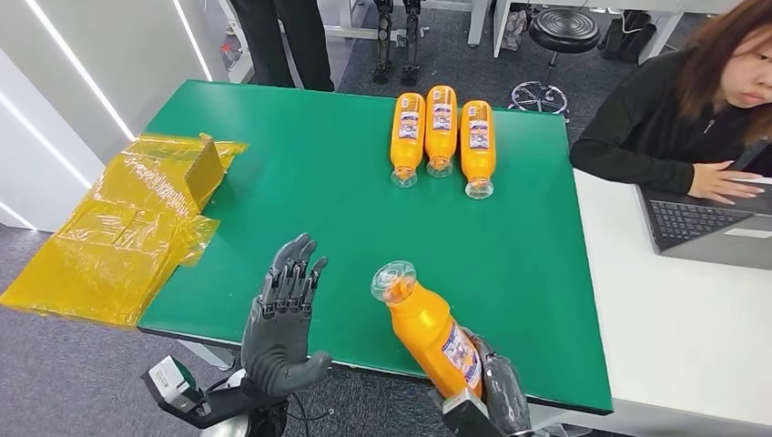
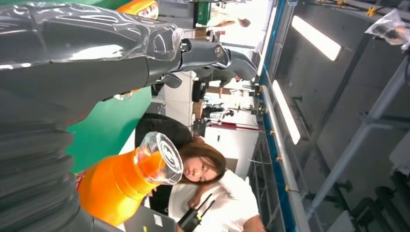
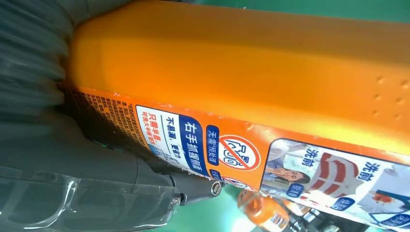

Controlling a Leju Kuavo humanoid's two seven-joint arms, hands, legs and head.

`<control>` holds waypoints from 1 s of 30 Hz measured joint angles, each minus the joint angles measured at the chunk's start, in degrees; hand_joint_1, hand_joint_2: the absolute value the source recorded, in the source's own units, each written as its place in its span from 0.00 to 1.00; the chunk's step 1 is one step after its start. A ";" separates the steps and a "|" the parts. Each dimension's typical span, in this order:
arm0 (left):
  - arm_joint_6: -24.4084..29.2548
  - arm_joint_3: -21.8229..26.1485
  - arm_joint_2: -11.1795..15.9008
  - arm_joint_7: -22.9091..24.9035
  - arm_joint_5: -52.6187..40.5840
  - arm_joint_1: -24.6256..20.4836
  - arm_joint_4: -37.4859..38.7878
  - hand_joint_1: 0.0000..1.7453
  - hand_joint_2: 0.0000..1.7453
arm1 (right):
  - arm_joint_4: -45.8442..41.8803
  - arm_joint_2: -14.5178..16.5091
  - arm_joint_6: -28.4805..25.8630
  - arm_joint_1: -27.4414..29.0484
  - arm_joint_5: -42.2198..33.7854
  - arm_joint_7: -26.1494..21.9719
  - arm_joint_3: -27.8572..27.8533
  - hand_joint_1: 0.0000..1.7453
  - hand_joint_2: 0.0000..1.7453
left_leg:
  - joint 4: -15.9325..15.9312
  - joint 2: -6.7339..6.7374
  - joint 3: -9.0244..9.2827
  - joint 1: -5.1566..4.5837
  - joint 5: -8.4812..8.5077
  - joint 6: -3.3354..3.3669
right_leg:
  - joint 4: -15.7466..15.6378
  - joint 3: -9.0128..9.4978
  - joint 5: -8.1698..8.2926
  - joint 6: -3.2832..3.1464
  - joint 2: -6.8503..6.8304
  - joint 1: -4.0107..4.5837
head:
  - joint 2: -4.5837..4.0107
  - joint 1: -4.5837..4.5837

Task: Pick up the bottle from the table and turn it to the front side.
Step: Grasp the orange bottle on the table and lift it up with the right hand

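The robot's right hand [image 1: 496, 387] holds an orange bottle [image 1: 428, 332] by its lower body, lifted above the near edge of the green tabletop [image 1: 300, 173], clear cap tilted up and away. The fingers [image 1: 501, 382] wrap the labelled part. The left hand [image 1: 282, 323] hovers beside it, fingers spread, holding nothing. Turning a smooth bottle gripped so low could let it slip or swing out.

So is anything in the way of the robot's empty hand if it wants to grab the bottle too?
Nothing visible is. The left hand hangs open beside the bottle, which the right hand holds up tilted over the green table. Between them is only open air. The three other bottles lie far off.
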 joint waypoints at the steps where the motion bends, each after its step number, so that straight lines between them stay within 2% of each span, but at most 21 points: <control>1: -0.05 -0.09 0.00 0.00 0.04 -0.11 0.28 0.00 1.00 | 0.13 0.27 -0.04 0.03 -0.01 0.00 0.30 1.00 1.00 | 0.00 0.00 0.00 0.00 0.00 0.00 | 0.00 0.00 0.00 0.00 0.00 0.00 | 0.00 0.01; 7: -0.88 -0.67 0.02 0.00 0.34 -0.71 1.87 0.00 1.00 | 0.98 1.49 -0.19 -0.17 -0.03 -0.05 1.82 1.00 1.00 | 0.01 0.00 -0.02 -0.03 0.00 0.01 | -0.01 0.01 0.01 0.01 0.00 -0.03 | 0.00 0.01; 15: -4.09 -3.07 0.00 0.00 2.49 -2.58 5.93 0.00 1.00 | 4.35 5.19 0.57 -3.46 3.70 0.10 5.41 1.00 1.00 | 0.00 0.03 0.00 -0.01 0.01 -0.02 | 0.02 -0.01 0.02 -0.03 0.02 -0.01 | 0.00 -0.01; 24: -6.24 -4.62 -0.02 0.00 5.31 -4.60 11.35 0.00 1.00 | 9.00 5.57 -1.49 -9.10 4.35 -4.16 8.03 1.00 1.00 | 0.01 0.05 -0.01 -0.02 0.02 -0.01 | 0.03 0.00 0.05 -0.05 0.02 -0.03 | 0.00 -0.01; 30: -6.67 -4.79 -0.01 0.00 6.45 -5.53 13.81 0.00 1.00 | 12.40 6.25 -1.96 -12.72 4.24 -4.79 10.31 1.00 1.00 | 0.01 0.02 -0.01 -0.01 0.02 -0.02 | 0.03 0.00 0.06 -0.06 0.00 -0.02 | 0.00 -0.01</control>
